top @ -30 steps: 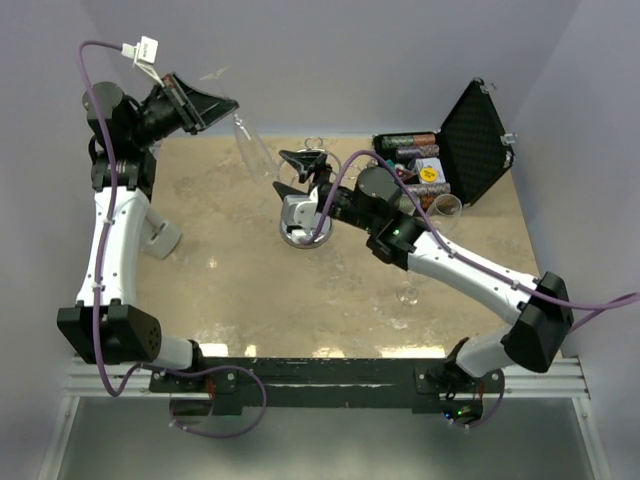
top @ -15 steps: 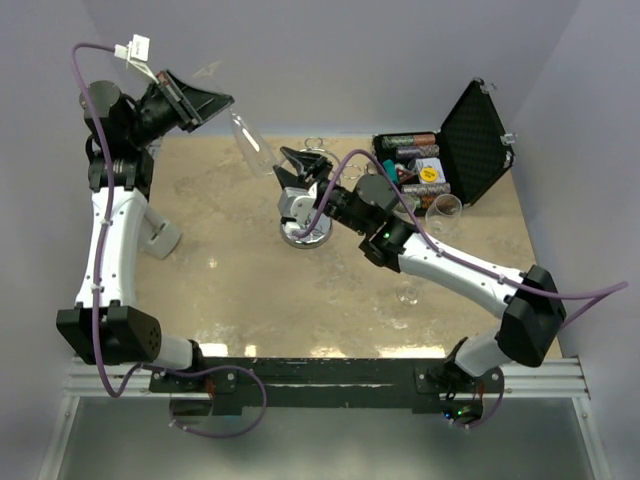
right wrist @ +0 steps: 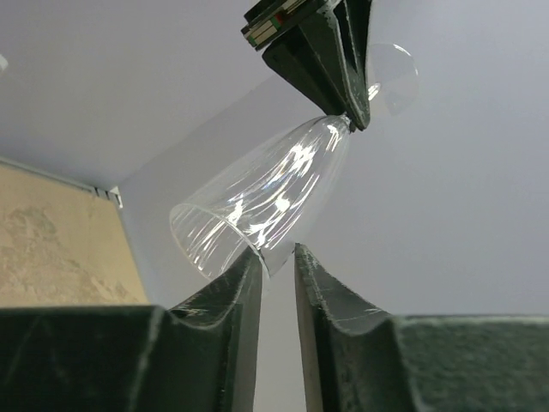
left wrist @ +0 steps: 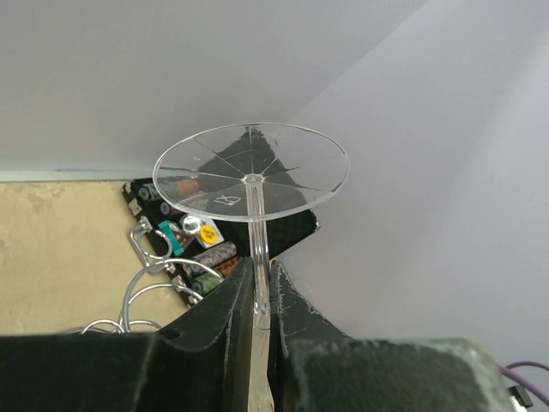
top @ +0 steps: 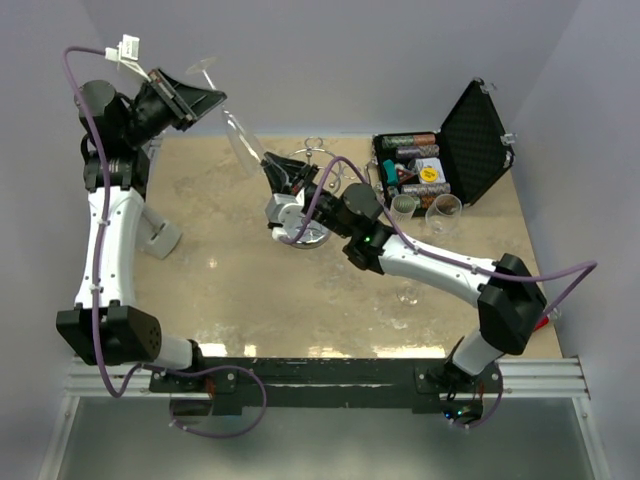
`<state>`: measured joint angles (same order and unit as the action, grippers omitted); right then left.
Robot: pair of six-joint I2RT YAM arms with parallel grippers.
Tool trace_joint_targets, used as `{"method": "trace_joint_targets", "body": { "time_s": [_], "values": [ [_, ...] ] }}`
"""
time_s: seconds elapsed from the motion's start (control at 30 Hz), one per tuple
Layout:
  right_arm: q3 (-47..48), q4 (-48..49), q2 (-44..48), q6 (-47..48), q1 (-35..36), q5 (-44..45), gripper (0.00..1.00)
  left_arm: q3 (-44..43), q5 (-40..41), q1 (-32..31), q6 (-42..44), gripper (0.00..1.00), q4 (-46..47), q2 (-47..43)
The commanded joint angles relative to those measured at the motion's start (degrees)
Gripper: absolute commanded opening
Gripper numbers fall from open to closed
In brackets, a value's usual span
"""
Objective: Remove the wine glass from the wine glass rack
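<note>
- Left fingers [left wrist: 243, 296] clamped on the stem of the clear wine glass [left wrist: 251, 172], which is tilted and raised at far left, apart from the chrome wire rack [top: 312, 238].
- Right fingers [right wrist: 253, 275] narrowly apart at the bowl rim; cannot tell if pinching.

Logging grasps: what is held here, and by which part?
The left gripper holds the wine glass by its stem; the right gripper straddles its bowl rim, grip unclear.

Open tabletop [top: 220, 290] fills the lower left; wine glass rack [top: 310, 238], black case [top: 480, 135] and loose glasses [top: 443, 212] crowd the upper centre and right.
</note>
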<state>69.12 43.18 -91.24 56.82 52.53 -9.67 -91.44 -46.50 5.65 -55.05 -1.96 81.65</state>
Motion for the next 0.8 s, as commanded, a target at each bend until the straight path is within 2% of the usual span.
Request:
{"method": "trace_joint_targets", "body": {
  "time_s": [0.0, 0.13, 0.23, 0.27, 0.33, 0.47, 0.5, 0.53, 0.57, 0.67, 0.7, 0.77],
  "values": [
    [3.12, 10.17, 0.10, -0.48, 0.29, 3.60, 0.21, 0.73, -0.26, 1.90, -2.52, 0.00, -2.44, 0.18],
    [4.96, 12.71, -0.51, -2.23, 0.29, 6.15, 0.20, 3.10, -0.70, 2.35, -3.75, 0.00, -2.18, 0.01],
    [8.03, 12.11, -2.27, -3.12, 0.29, 6.86, 0.22, 4.60, 3.07, 2.44, -4.81, 0.00, -4.37, -0.79],
    [9.18, 11.50, -2.71, -3.20, 0.29, 6.60, 0.19, 4.95, 4.65, 2.52, -4.89, 0.00, -5.33, -1.14],
    [10.59, 11.31, -3.50, -3.20, 0.29, 6.16, 0.00, 6.00, 7.81, 2.61, -5.16, 0.00, -7.61, -1.75],
    [13.05, 8.25, -3.86, -4.34, 0.29, 6.07, 0.00, 8.73, 14.41, 2.96, -3.93, 0.00, -10.61, -2.98],
    [13.66, 6.93, -3.77, -5.04, 0.20, 6.50, 0.00, 9.17, 16.07, 2.96, -2.54, 0.08, -10.79, -3.42],
    [15.24, 5.79, -3.77, -5.92, 0.29, 7.29, 0.00, 9.87, 18.09, 2.88, -0.78, 0.36, -10.53, -4.12],
    [16.91, 2.82, -3.77, -6.62, 0.20, 7.04, 0.00, 10.66, 18.89, 3.05, 2.89, 0.50, -9.92, -4.91],
    [22.71, -4.92, -4.21, -8.82, -0.06, 8.70, 0.00, 12.94, 14.97, 3.14, 15.37, 0.79, -6.23, -7.89],
    [24.03, -7.30, -4.38, -9.79, -0.32, 8.70, 0.00, 15.04, 11.38, 3.14, 19.85, 0.99, -4.56, -9.82],
    [26.84, -11.52, -4.65, -10.50, -0.50, 9.06, 0.00, 19.17, 7.40, 3.14, 25.49, 1.00, -4.54, -14.03]
  ]
}}
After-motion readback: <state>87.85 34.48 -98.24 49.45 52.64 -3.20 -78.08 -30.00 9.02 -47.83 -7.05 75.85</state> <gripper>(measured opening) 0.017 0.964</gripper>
